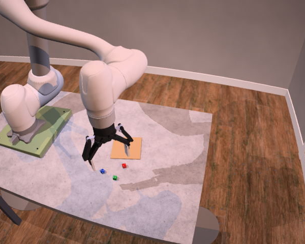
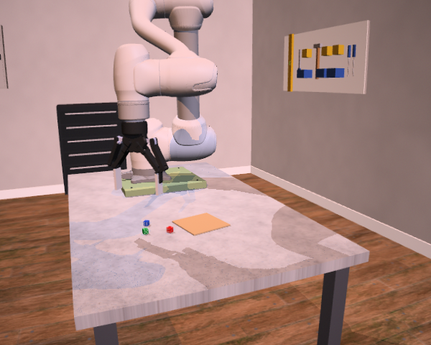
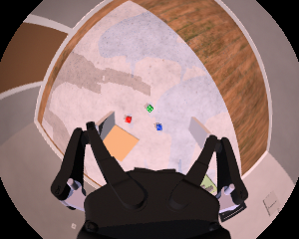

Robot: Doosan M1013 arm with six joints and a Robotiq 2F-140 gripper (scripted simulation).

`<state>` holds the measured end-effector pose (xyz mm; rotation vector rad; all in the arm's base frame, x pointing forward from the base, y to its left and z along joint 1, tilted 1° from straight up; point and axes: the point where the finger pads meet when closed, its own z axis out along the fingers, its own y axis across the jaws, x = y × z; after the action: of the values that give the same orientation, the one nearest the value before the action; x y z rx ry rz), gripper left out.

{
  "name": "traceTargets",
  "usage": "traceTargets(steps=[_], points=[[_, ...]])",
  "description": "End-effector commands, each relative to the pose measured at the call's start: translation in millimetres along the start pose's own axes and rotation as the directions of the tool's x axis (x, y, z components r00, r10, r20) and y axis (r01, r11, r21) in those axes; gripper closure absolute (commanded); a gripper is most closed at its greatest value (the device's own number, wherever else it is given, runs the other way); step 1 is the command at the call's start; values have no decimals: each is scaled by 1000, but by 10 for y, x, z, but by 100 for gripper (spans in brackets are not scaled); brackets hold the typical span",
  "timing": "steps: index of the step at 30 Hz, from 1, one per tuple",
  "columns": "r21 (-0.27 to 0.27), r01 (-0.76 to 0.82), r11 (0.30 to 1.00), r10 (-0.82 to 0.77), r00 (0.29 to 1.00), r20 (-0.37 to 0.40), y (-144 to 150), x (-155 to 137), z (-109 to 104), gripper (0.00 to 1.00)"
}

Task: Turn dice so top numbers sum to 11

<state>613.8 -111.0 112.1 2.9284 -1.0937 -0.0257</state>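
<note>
Your Robotiq gripper (image 1: 109,157) (image 2: 138,183) (image 3: 152,120) stood wide open, holding nothing, above the table (image 1: 171,157) (image 2: 245,237) (image 3: 140,65); your red die (image 1: 124,165) (image 2: 169,229) (image 3: 129,119) lay off the orange mat (image 1: 118,153) (image 2: 201,223) (image 3: 121,143).

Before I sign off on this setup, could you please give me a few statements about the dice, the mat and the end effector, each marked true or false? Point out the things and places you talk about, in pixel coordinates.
1. The red die (image 1: 124,165) (image 2: 169,229) (image 3: 129,119) lies beside the mat (image 1: 118,153) (image 2: 201,224) (image 3: 121,144), not on it. True.
2. The end effector (image 1: 110,155) (image 2: 138,185) (image 3: 152,120) is shut on the blue die (image 1: 102,171) (image 2: 146,223) (image 3: 159,127). False: it is open, and the blue die lies on the table (image 1: 171,147) (image 2: 245,208) (image 3: 110,100).
3. The green die (image 1: 115,177) (image 2: 145,231) (image 3: 149,108) is on the mat. False: it is on the table.
4. Of the three dice, the red one is nearest the mat. True.
5. The mat is folded double. False: it lies flat and unfolded.
</note>
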Motion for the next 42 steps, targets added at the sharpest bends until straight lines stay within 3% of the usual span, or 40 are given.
traceTargets(steps=[1, 8, 12, 42], points=[[-3, 0, 1000, 0, 1000, 0, -19, -9, 191, 0], [-3, 0, 1000, 0, 1000, 0, -33, 1, 695, 0], [-3, 0, 1000, 0, 1000, 0, -37, 4, 853, 0], [-3, 0, 1000, 0, 1000, 0, -38, 4, 884, 0]])
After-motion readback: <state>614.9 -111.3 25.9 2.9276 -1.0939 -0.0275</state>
